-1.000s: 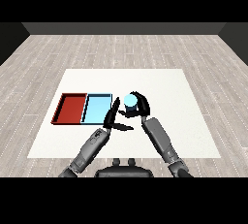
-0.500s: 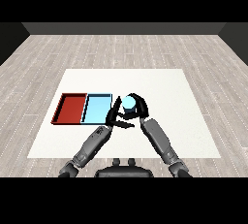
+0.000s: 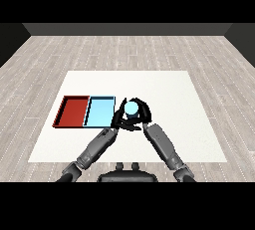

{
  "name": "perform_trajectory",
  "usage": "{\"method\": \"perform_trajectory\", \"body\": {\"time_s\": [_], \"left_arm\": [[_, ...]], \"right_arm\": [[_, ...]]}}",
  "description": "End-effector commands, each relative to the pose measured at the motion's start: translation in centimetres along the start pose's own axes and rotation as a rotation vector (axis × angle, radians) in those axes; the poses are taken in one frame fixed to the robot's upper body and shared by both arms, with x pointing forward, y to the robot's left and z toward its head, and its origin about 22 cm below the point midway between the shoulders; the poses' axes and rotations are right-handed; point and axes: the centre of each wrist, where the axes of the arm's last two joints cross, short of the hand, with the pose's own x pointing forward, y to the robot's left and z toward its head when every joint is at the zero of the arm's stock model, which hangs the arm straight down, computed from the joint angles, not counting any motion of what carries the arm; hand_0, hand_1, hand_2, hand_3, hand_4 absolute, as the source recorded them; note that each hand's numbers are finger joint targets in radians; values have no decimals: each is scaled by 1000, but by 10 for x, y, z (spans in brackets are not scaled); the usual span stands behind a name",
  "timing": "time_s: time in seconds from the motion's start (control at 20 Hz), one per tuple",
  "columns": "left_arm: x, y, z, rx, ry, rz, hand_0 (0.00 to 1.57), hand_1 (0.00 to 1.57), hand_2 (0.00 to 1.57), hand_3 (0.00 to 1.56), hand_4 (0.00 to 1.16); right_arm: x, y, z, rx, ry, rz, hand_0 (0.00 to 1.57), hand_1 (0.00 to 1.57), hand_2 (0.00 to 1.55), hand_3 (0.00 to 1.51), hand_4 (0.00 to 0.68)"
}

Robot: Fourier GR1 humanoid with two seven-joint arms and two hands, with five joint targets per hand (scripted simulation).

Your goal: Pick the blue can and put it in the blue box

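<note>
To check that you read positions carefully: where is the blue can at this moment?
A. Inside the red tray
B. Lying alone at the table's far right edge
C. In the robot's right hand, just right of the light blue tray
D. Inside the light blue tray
C: the blue can sits within the curled fingers of the right hand, just past the right wall of the light blue tray, not inside it.

Matt white counter (image 3: 169, 89) looking smooth, pale wood-plank floor (image 3: 124, 50) showing grain lines, red tray (image 3: 63, 112) and light blue tray (image 3: 99, 112) appearing smooth plastic, blue can (image 3: 131, 107) gleaming slightly, forearms (image 3: 162, 144) looking grey, faintly glossy.
</note>
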Motion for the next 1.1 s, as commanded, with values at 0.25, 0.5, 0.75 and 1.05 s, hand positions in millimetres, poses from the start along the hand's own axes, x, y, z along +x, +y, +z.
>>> {"method": "perform_trajectory", "body": {"time_s": [0.25, 0.5, 0.75, 1.05], "left_arm": [[3, -18, 1, -17, 1, -6, 0, 0, 0, 0, 0], [-4, -6, -16, -23, -1, -2, 0, 0, 0, 0, 0], [4, -23, -16, -34, -11, -51, 0, 0, 0, 0, 0], [-9, -11, -16, 68, 42, -69, 0, 0, 0, 0, 605]], "right_arm": [[-2, 10, -3, 25, 18, -25, 1431, 1431, 1462, 1374, 533], [-19, 20, 8, 33, -10, 13, 1468, 1468, 1468, 1374, 528], [4, 34, -1, 50, -9, 1, 1438, 1438, 1447, 1350, 501], [7, 20, -10, 54, -11, -6, 1453, 1453, 1455, 1365, 498]]}}
